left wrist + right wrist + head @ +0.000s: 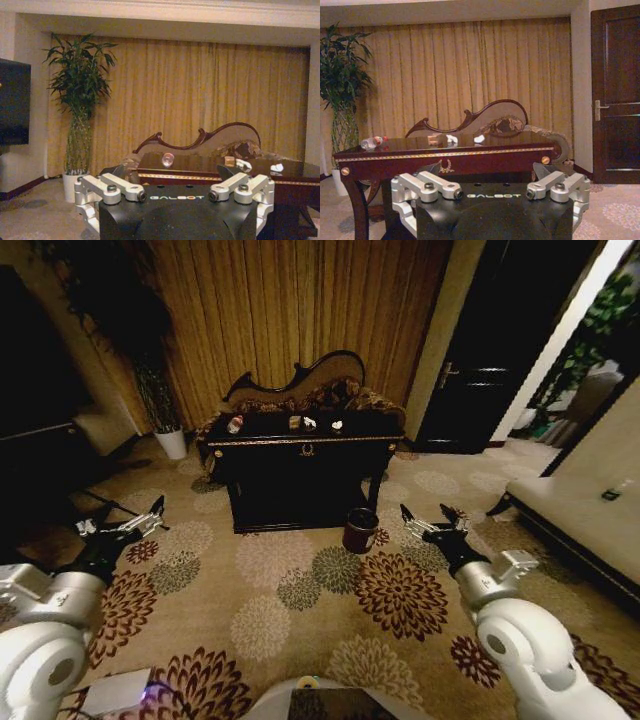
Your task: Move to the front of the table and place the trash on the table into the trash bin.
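The glossy black wooden desk point(300, 475) stands far ahead, well apart from the robot. The clear red-capped plastic bottle point(235, 424) lies far left on it; the tan block point(295, 422) and white paper scraps point(337, 425) lie mid-top. The small maroon round bin point(360, 530) sits on the carpet at the desk's near right. The left end effector point(123, 528) and right end effector point(432, 524) hover low, both spread open and empty. Risk: driving in could knock the bin over. The scraps are tiny, so their count is unclear.

- I see the table point(300, 485) beyond my grippers — glossy black, gold trim.
- The trash bin point(360, 531) nearer my right gripper point(432, 518) — maroon-brown, black rim.
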`<state>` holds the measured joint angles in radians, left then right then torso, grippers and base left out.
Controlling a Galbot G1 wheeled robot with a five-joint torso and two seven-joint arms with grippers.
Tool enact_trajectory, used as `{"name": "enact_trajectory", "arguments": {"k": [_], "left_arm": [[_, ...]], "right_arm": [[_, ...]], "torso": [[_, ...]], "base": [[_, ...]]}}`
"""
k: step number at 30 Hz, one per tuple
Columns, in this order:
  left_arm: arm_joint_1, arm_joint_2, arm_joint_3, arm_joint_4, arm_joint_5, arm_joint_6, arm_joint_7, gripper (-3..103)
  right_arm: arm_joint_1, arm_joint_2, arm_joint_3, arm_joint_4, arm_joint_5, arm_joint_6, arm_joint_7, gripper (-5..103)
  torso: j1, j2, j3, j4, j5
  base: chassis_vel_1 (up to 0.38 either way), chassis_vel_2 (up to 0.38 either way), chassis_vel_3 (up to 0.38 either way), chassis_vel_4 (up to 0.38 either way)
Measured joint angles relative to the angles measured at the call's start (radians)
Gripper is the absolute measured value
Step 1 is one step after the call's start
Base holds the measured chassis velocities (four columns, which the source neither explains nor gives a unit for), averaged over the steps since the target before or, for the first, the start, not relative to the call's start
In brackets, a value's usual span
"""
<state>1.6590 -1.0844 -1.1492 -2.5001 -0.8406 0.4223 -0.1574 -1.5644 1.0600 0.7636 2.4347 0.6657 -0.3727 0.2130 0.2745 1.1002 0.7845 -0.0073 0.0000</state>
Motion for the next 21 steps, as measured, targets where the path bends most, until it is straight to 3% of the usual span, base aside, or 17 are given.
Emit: {"name": "enact_trajectory", "arguments": {"k": [21], "left_arm": [[-0.003, -0.001, 0.019, 0.000, 0.020, -0.004, 0.023, 100]], "right_arm": [[0.005, -0.002, -0.003, -0.033, -0.005, 0.038, -0.020, 100]], "torso": [[0.000, 0.000, 0.000, 0.0000, 0.0000]], "base": [[-0.007, 0.009, 0.010, -0.012]]}}
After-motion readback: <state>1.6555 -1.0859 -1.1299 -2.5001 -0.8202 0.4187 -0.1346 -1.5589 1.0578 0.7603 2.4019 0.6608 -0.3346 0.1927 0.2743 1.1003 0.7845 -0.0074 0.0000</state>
